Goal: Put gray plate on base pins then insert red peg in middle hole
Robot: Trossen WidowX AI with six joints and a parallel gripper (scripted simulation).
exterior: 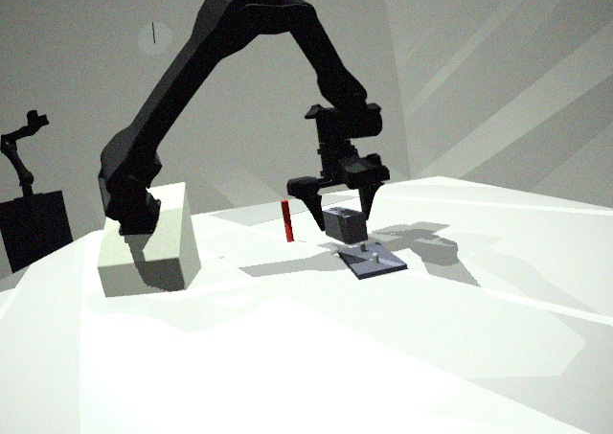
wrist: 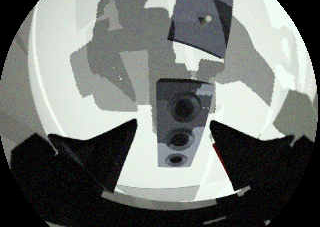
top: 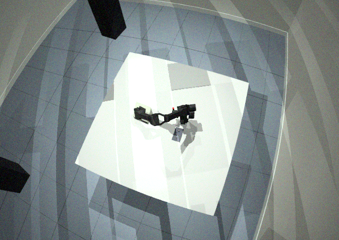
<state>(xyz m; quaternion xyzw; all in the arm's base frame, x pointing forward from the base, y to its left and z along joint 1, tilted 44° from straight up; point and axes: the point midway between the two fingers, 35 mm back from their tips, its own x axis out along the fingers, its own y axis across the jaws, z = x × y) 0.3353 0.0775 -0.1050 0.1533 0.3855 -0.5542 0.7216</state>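
The gray plate (exterior: 345,224) sat on the white tabletop (exterior: 297,350), just behind the base (exterior: 378,263). It looked like a thick gray block from the side. The wrist view showed three round holes in a row along its top (wrist: 179,122). It was not on the pins.

The base was a flat, bluish piece lying on the tabletop in front of the plate. Two small pale pins (exterior: 374,257) stood up from it, and both were bare.

The red peg (exterior: 286,220) stood upright on the tabletop, off to the side of the plate and apart from it.

The gripper (exterior: 341,215) hung right over the plate, pointing down. Its two dark fingers (exterior: 313,202) were spread wide apart, one on each side of the plate, and they held nothing. I could not tell if the fingers touched the plate.

The black arm (exterior: 208,57) bent up high from a pale block (exterior: 168,251) at the left side of the tabletop.
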